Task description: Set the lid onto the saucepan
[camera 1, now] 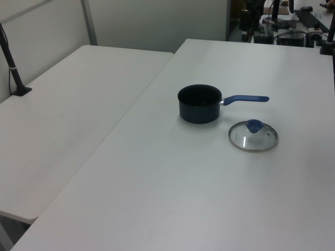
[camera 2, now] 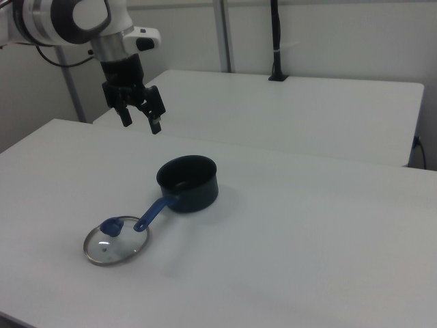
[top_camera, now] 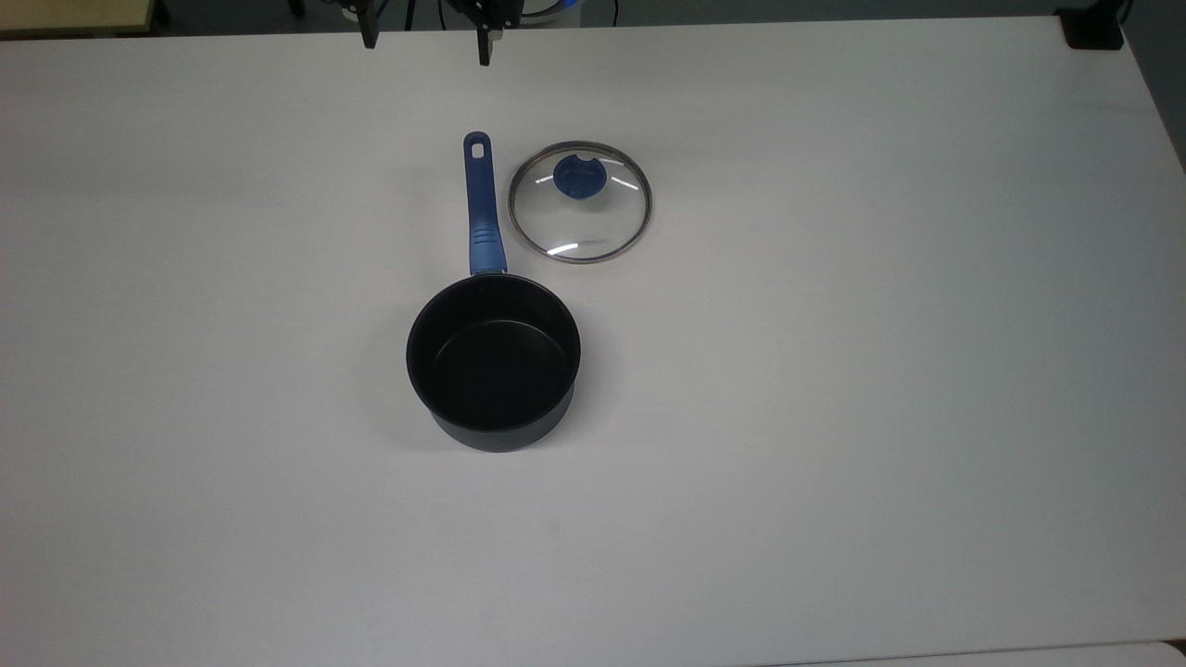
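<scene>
The gripper (camera 2: 141, 120) hangs spread wide and empty, high above the table (top_camera: 834, 371), well apart from the lid (top_camera: 580, 202). The lid lies flat beside the saucepan (top_camera: 493, 361) handle; likely stiff, slick, breakable glass (blue knob is the sensible hold).

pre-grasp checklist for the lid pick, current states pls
1. Claw open, holding nothing: ok.
2. Lid flat on the table, blue knob up and unobstructed: ok.
3. Lid apart from the saucepan handle: ok, a narrow gap shows in the top view.
4. Saucepan upright, inside empty: ok.
5. Claw over the knob: not ok, it hangs high off to the side.
6. Knob fits between the fingers: ok.
</scene>
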